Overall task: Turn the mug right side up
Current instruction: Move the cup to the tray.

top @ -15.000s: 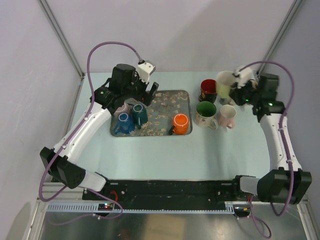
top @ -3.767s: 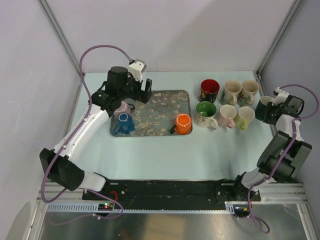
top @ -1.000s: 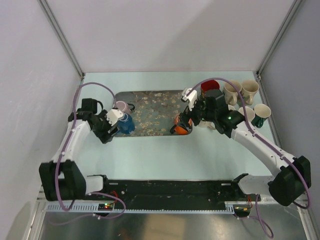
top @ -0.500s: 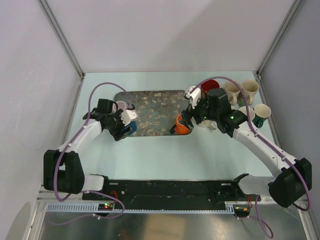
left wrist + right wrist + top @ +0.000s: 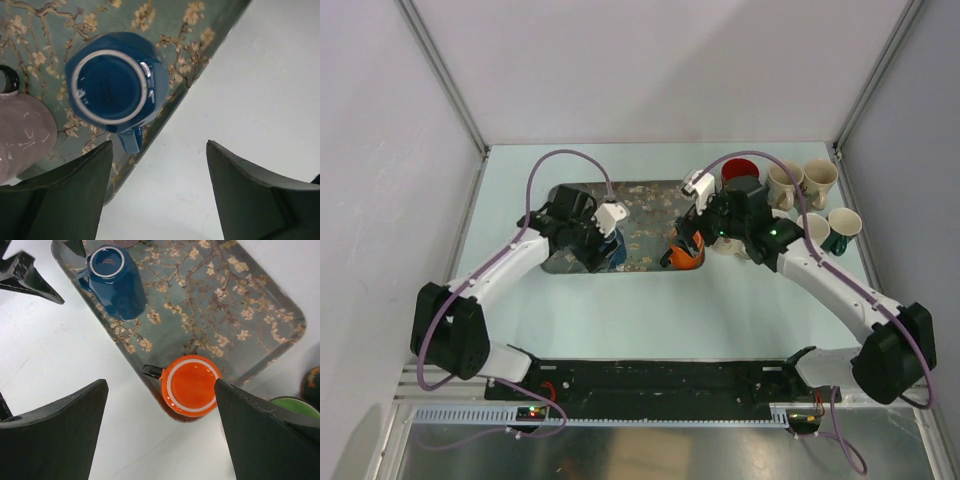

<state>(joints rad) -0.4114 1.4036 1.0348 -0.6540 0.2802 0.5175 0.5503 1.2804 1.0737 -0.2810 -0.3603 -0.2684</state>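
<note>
Upside down on the floral tray (image 5: 645, 210) stand a blue mug (image 5: 112, 85), an orange mug (image 5: 192, 385) with a black handle, and a pink mug (image 5: 22, 130). My left gripper (image 5: 159, 145) is open with nothing between its fingers. It hangs over the table just off the tray's near edge, beside the blue mug's handle. My right gripper (image 5: 160, 382) is open above the orange mug, its fingers apart on either side and touching nothing. From above, the left gripper (image 5: 600, 250) mostly hides the blue mug (image 5: 615, 252), and the right gripper (image 5: 682, 238) hangs over the orange mug (image 5: 682, 257).
Upright mugs stand to the right of the tray: a red one (image 5: 740, 168), several cream ones (image 5: 817, 178) and a green one (image 5: 295, 407). The left gripper's fingers (image 5: 25, 275) show in the right wrist view. Enclosure walls rise close on both sides.
My left gripper has swung right along the tray's near edge, from the tray's left end to the blue mug. The right gripper has stayed over the orange mug.
</note>
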